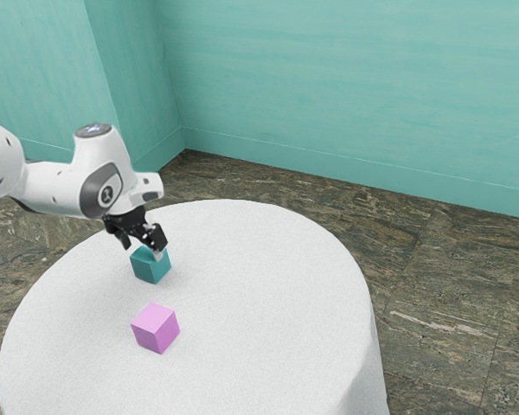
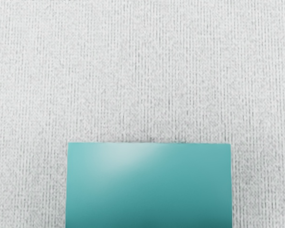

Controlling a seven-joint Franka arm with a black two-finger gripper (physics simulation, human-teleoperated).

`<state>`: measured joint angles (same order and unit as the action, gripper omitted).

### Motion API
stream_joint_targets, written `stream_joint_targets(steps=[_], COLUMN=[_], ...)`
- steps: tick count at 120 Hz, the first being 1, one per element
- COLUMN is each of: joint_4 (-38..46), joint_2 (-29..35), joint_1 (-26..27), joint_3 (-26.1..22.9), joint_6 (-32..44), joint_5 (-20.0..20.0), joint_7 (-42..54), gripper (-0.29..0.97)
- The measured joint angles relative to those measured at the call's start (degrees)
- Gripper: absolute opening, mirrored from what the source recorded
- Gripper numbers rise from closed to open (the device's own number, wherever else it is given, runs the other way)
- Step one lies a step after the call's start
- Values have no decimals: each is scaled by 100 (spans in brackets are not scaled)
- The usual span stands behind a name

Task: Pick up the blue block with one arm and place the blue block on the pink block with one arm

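Reaching in from the exterior view's left, my pincer (image 1: 145, 246) sits right at the blue block's (image 1: 150, 265) top. Honestly can't tell if it's pinching it. The pink block (image 1: 155, 328) is near it but apart, both on the white table (image 1: 268, 285).

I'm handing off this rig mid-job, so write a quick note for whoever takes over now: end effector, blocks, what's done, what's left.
End effector: down at the top of the blue block; grip cannot be told.
Blue block: apparently resting on the white table, apart from the pink block.
Done: approach to the blue block.
Left: lift it, carry it over, set it on the pink block.
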<state>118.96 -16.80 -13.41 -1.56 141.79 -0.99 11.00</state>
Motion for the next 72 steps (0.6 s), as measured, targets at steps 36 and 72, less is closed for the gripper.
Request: stream_joint_targets(steps=[36, 72], joint_4=[-130, -137], joint_2=[-321, -517], joint_1=[-3, -12], joint_3=[-50, -90], joint_6=[200, 376], joint_5=[25, 146], joint_7=[130, 209], gripper=[68, 68])
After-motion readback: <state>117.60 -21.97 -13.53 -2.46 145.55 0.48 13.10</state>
